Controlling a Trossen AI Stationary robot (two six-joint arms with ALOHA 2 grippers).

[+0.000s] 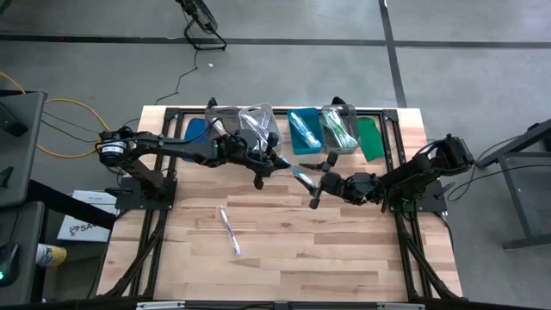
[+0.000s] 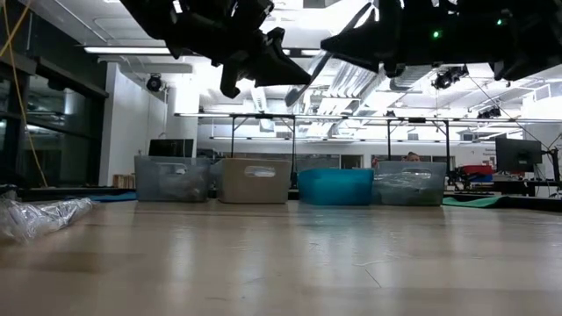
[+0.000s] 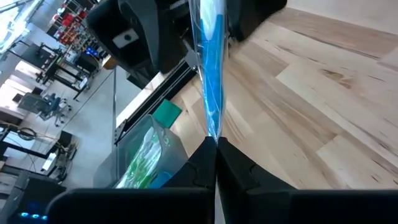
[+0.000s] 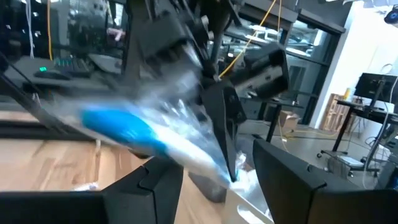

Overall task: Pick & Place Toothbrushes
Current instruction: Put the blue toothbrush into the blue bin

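Between both fingers [image 3: 214,163] — wrapped toothbrush [image 3: 211,81]

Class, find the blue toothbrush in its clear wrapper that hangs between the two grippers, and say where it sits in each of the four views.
High view: blue toothbrush, centre, between the left gripper and right gripper.
Low view: top centre, a pale sliver under the arms.
Left wrist view: upper centre, pinched by shut fingers.
Right wrist view: centre left, blurred.
Shared landmark: the left gripper's tip.
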